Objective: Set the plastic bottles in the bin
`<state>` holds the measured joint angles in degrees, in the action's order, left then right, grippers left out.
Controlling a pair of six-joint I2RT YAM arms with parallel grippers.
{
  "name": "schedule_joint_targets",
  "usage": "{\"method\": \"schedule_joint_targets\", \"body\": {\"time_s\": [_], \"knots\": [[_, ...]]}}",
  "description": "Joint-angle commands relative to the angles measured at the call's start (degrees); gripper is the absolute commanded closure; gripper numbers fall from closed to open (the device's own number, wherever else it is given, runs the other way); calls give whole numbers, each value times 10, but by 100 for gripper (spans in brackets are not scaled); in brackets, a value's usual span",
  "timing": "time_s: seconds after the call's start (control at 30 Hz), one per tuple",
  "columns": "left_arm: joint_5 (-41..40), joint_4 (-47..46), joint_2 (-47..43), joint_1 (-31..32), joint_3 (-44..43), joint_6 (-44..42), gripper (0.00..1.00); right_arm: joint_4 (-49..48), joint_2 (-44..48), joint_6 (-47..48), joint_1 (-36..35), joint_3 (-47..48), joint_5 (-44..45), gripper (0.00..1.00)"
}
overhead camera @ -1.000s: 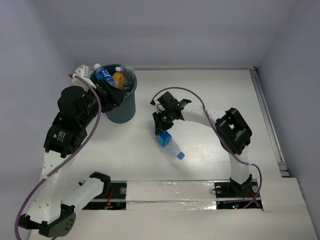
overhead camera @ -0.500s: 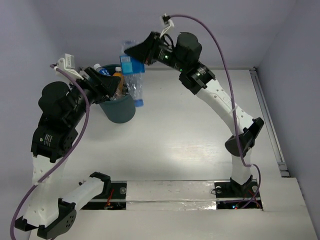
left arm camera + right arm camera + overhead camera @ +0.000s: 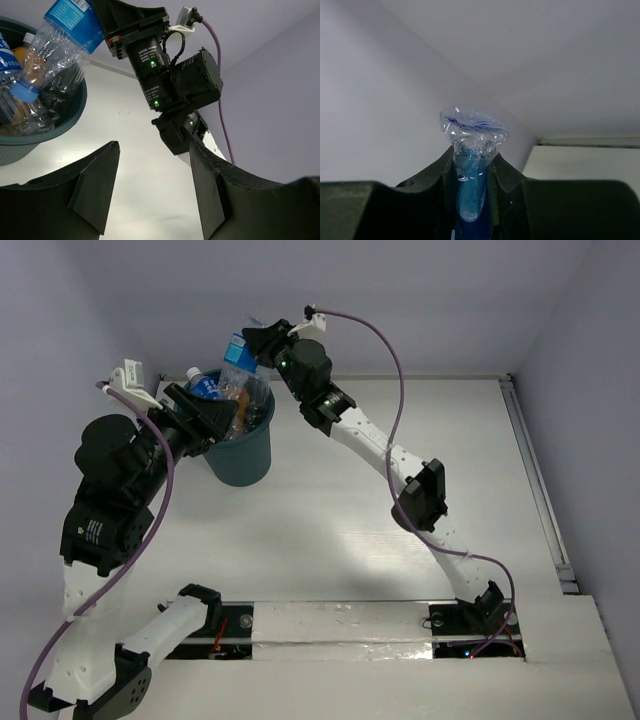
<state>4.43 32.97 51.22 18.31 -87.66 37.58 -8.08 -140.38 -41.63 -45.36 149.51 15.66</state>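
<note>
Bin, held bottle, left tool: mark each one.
Bin (image 3: 243, 462): top view, outer wall.
Held bottle (image 3: 75, 15): left wrist view, blue label.
Left tool (image 3: 154, 150): left wrist view, midway between fingertips.

Your right arm stretches far out toward the back left, its right gripper (image 3: 252, 338) pinched on a bottle (image 3: 237, 358). Your left arm is raised and bent, its left gripper (image 3: 154, 149) spread wide, holding nothing.

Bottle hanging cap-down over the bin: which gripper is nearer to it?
Right. The right gripper grips the bottle by its crumpled base, above the bin. The left gripper sits open beside the bin's rim, apart from the bottle.
</note>
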Motion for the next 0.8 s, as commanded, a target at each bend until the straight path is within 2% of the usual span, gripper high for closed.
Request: {"method": "schedule_joint_targets", "body": {"time_s": [0.0, 0.1, 0.23, 0.33, 0.57, 0.7, 0.77], "knots": [[-14, -1, 1, 1, 2, -9, 46, -83, 24, 90, -16, 27, 103, 98], [-25, 13, -2, 1, 6, -19, 46, -93, 22, 170, -27, 7, 113, 98], [-39, 17, -12, 1, 7, -33, 46, -133, 55, 275, -57, -96, 118, 98], [-64, 14, -17, 1, 11, -37, 46, -136, 63, 331, -81, -123, 119, 98], [-64, 10, -29, 1, 29, -32, 44, -168, 90, 397, -112, -207, 135, 95], [-67, 12, -40, 1, 46, -27, 32, -194, 115, 422, -119, -267, 148, 89], [-69, 13, -45, 1, 52, -23, 22, -193, 129, 423, -119, -290, 149, 77]]}}
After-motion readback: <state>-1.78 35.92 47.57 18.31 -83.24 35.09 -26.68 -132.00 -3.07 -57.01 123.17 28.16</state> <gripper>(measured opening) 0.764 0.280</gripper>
